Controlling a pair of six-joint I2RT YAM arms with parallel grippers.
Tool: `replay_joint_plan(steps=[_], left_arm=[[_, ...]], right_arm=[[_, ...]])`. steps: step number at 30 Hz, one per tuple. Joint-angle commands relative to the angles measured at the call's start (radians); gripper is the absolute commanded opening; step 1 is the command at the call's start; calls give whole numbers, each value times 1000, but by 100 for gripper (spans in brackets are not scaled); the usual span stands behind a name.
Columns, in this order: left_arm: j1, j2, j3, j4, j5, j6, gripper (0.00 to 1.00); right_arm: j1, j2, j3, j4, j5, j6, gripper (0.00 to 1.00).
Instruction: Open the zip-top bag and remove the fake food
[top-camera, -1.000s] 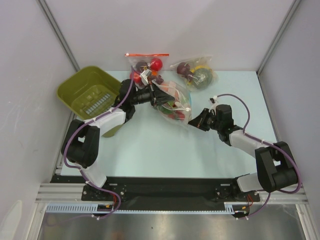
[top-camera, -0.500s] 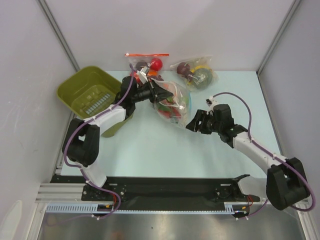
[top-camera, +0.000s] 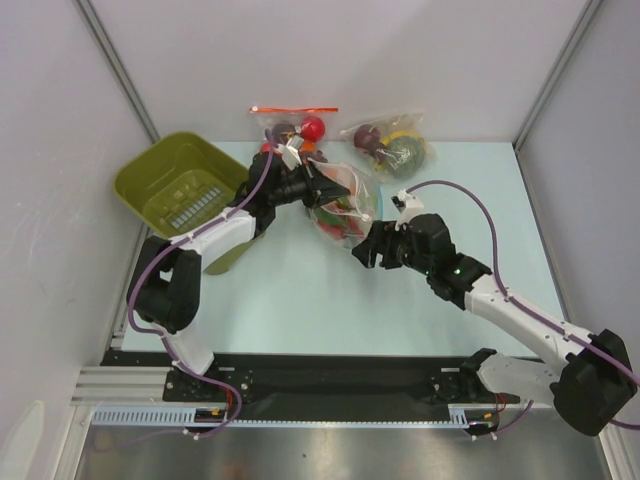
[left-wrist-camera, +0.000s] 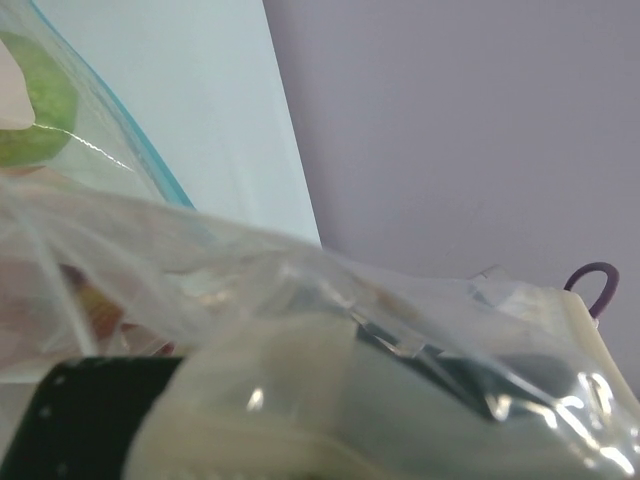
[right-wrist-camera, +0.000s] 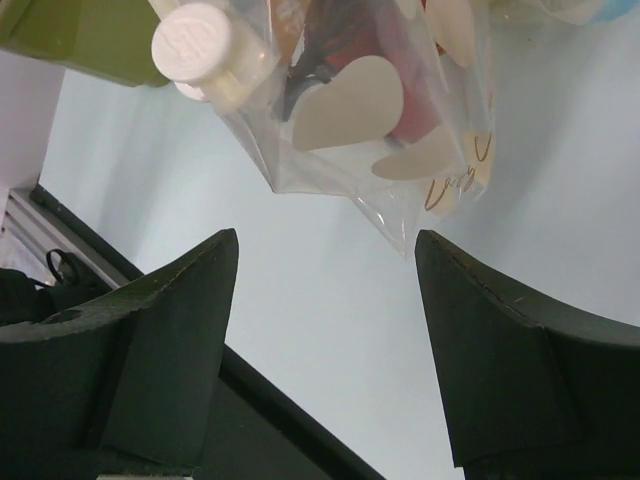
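The zip-top bag (top-camera: 345, 203), clear plastic with whitish marks, hangs tilted above the table. My left gripper (top-camera: 318, 188) is shut on its upper left edge. In the left wrist view the bag's plastic (left-wrist-camera: 300, 275) drapes over the fingers and hides them. Fake food (top-camera: 346, 226), red and green pieces, lies in the bag's lower part, and dark red pieces (right-wrist-camera: 340, 40) show from below. My right gripper (top-camera: 366, 250) is open just under the bag's lower corner (right-wrist-camera: 410, 238), holding nothing. Its fingers (right-wrist-camera: 180, 330) stand apart below the bag without touching it.
An olive green bin (top-camera: 180, 185) stands at the left, beside the left arm. A clear bag with a red zip strip (top-camera: 295, 125) and another bag of round fruit (top-camera: 395, 145) lie at the back. A white round knob (right-wrist-camera: 205, 45) sticks out at the bag's side.
My right gripper has opened and moved left and up, to the bag's lower corner. The left gripper has kept its hold, and the bag has shifted slightly left.
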Motion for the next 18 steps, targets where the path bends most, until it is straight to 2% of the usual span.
replay_joint_plan(steps=[1, 12, 17, 18], left_arm=[[-5, -21, 54, 25, -14, -10, 0], [-5, -13, 68, 8, 3, -19, 0], [-5, -12, 71, 11, 6, -27, 0], [-5, -12, 72, 15, 7, -28, 0]], right_arm=[[25, 40, 4, 85, 99, -36, 76], [35, 126, -5, 182, 130, -148, 75], [35, 179, 1, 217, 84, -153, 70], [35, 185, 1, 220, 70, -151, 66]])
